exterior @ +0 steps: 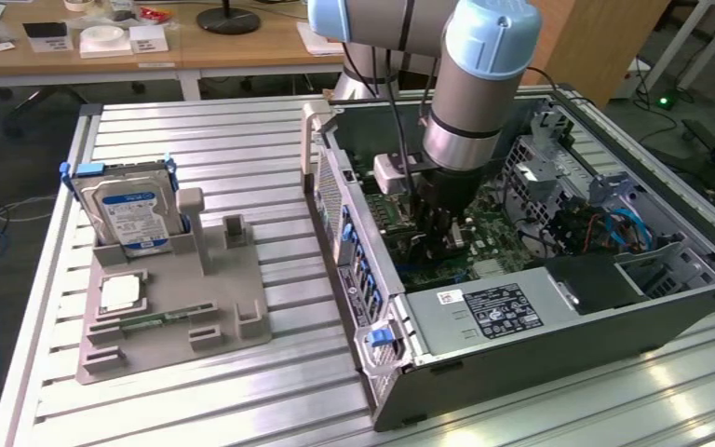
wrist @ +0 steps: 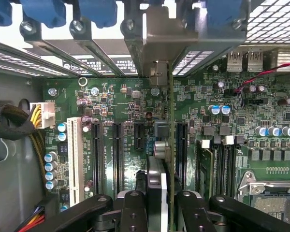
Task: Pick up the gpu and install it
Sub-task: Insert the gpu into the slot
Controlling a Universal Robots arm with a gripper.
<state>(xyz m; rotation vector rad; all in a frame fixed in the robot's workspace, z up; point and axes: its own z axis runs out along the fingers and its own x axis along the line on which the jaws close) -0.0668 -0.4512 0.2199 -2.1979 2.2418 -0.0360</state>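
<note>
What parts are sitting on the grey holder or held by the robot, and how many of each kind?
hard drive, standing on the holder: 1
memory stick, lying on the holder: 1
pale square chip, on the holder: 1
gpu, in the gripper: 1
Total: 4

open pc case (exterior: 519, 307) on slatted table (exterior: 209, 130), grey holder tray (exterior: 171, 317) near table's edge with hard drive (exterior: 128, 209) upright in it, memory stick (exterior: 146, 321) lying flat

The end effector (wrist: 160, 205) grips the gpu (wrist: 170, 145) edge-on over the motherboard (wrist: 125, 111) slots.
</note>
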